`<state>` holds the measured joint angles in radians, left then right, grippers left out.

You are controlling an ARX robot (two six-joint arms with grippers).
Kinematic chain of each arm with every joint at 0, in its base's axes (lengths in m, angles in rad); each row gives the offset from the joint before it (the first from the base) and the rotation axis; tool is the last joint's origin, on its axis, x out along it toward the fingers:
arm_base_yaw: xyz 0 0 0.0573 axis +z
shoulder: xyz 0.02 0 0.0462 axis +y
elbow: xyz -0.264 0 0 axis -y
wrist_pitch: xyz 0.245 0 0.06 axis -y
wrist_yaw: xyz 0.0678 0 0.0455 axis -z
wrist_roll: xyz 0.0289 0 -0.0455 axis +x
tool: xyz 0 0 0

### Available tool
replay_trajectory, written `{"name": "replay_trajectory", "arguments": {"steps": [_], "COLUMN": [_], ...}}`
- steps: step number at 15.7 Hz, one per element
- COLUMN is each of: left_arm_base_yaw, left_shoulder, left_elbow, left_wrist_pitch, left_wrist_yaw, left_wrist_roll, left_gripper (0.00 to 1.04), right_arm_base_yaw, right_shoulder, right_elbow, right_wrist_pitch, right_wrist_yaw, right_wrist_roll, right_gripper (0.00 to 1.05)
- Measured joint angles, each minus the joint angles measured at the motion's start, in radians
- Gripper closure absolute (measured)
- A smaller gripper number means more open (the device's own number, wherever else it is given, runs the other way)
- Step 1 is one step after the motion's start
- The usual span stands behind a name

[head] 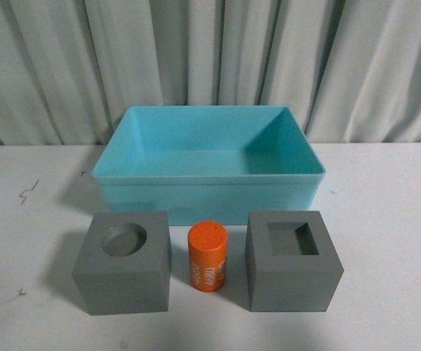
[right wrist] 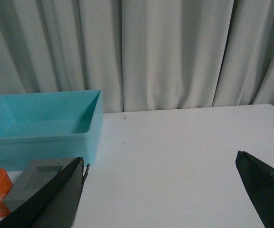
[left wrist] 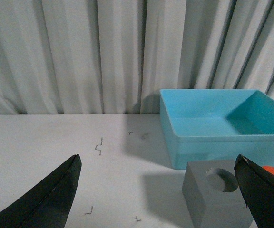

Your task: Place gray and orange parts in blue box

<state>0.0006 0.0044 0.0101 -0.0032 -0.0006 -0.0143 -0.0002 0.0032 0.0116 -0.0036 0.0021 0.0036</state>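
You have not started the job yet. None of the three parts is in the box (head: 207, 196). All three sit on the table (head: 386, 219), in a row in front of it.

Look at the front view. The orange part (head: 207, 256) stands up in the middle of the row. The round-hole cube (head: 123, 262) is at its 9 o'clock, just beside it. The square-hole cube (head: 292, 262) is at its 3 o'clock, also just beside it. The box is at 12 o'clock from the orange part, close behind the row. Both cubes sit flat with their holes facing up, and the holes have nothing in them.

The box is open on top. You can see its floor, and nothing lies in it. It is much wider than any part, so I think all three should fit.

Your left claw (left wrist: 157, 161) is wide open and holds nothing. The round-hole cube is near it. Your right claw (right wrist: 159, 159) is wide open too and holds nothing. The square-hole cube is near it. Neither claw touches a part.

So three things are left to do, I think. Both cubes and the orange part each need to go into the box.
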Motion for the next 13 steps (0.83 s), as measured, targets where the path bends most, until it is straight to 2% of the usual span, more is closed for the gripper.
{"name": "replay_trajectory", "arguments": {"steps": [13], "left_arm_base_yaw": [0.000], "left_shoulder": [0.000], "left_elbow": [0.000], "left_wrist_pitch": [0.000], "left_wrist_yaw": [0.000], "left_wrist_roll": [0.000], "left_gripper": [0.07], "right_arm_base_yaw": [0.000], "right_shoulder": [0.000], "right_elbow": [0.000], "right_wrist_pitch": [0.000], "right_wrist_yaw": [0.000], "right_wrist_roll": [0.000], "right_gripper": [0.06]}}
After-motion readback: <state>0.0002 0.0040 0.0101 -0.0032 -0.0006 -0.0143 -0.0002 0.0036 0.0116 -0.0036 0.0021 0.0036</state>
